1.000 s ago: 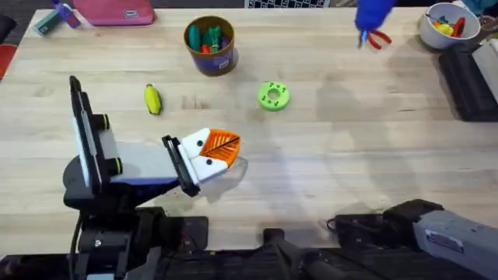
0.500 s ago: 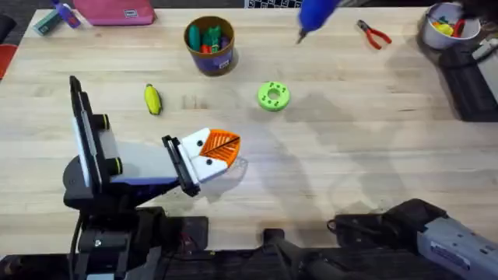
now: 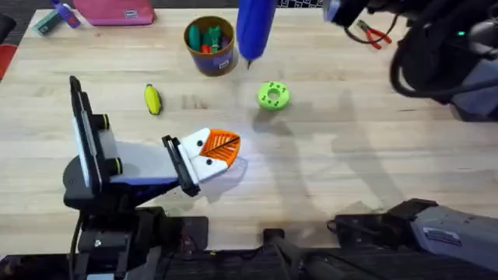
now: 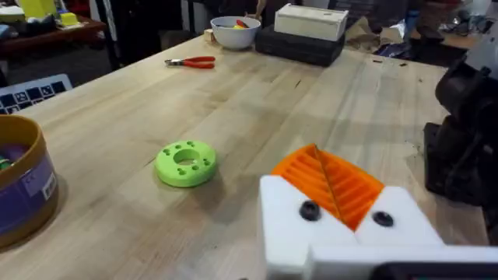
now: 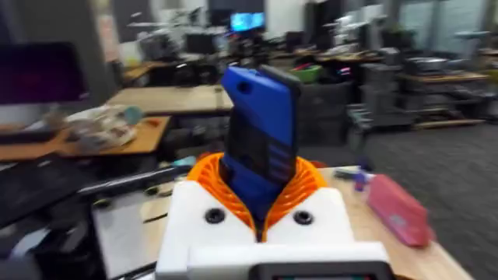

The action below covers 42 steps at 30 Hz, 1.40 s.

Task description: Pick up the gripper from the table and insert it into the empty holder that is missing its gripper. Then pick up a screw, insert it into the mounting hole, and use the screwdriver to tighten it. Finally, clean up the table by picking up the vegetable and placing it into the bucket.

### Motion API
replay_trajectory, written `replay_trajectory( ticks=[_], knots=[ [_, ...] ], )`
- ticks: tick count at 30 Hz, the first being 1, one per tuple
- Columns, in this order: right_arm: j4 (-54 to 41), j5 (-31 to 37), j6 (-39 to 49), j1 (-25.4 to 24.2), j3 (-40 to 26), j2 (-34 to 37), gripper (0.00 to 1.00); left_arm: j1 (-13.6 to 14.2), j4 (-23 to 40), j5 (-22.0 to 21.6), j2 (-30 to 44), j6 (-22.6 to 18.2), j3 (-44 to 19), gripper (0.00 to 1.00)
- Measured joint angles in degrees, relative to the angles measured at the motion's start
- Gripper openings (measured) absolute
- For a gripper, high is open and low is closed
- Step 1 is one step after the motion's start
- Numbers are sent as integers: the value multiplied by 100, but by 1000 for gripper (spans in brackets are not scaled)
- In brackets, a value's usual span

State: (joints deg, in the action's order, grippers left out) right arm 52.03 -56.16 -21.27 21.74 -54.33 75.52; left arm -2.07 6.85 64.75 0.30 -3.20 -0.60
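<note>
Your right gripper (image 5: 261, 214) is high over the table's far side, clamped on the screwdriver (image 3: 254, 27), whose bit points down between the bucket (image 3: 210, 45) and one green disc (image 3: 273, 96). Your left gripper (image 3: 214, 152) rests low near the table (image 3: 350, 155), pads together, holding nothing. One vegetable (image 3: 152, 99) lies near the bucket; one pair of pliers (image 3: 372, 33) lies far.

open wood right of the green disc (image 3: 273, 96), bucket (image 3: 211, 45) behind
</note>
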Motion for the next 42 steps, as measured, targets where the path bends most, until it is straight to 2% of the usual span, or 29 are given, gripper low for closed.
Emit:
replay_trajectory(
  ticks=[4, 5, 9, 42],
  knots=[
    [46, -440, 4, 229, 0, 100, 25, 0, 0, 0, 0, 0, 0, 11],
    [48, -641, 6, 416, 0, 180, 25, 0, 0, 0, 0, 0, 0, 12],
    [46, -739, 171, 720, 0, 326, 25, 0, 0, 0, 0, 0, 0, 12],
    [50, -801, 614, 1913, 0, 329, 25, 0, 0, 0, 2, 0, 0, 12]
  ],
)
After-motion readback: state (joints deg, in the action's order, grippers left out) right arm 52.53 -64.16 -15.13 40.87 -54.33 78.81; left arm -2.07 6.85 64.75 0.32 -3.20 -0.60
